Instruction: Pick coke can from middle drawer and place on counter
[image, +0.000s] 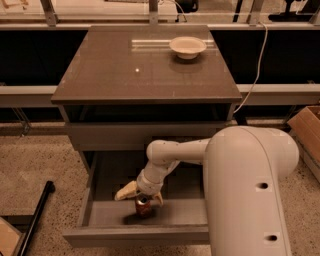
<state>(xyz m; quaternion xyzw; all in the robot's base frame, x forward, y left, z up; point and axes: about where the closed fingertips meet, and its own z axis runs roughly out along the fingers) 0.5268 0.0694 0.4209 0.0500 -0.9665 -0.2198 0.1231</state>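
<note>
The coke can (144, 209) stands upright on the floor of the open middle drawer (135, 235), near its front centre. My gripper (141, 196) reaches down into the drawer and sits right above the can's top. Its yellowish fingers (125, 192) are spread open, one on each side of the can. The white arm comes in from the right and hides the drawer's right part. The counter (125, 70) is the glossy grey-brown top of the cabinet above.
A shallow white bowl (187, 46) sits at the back right of the counter. A closed grey drawer front (140, 135) lies just above the arm. A cardboard box (307, 130) stands on the floor at right, and a black rod (35, 220) lies at left.
</note>
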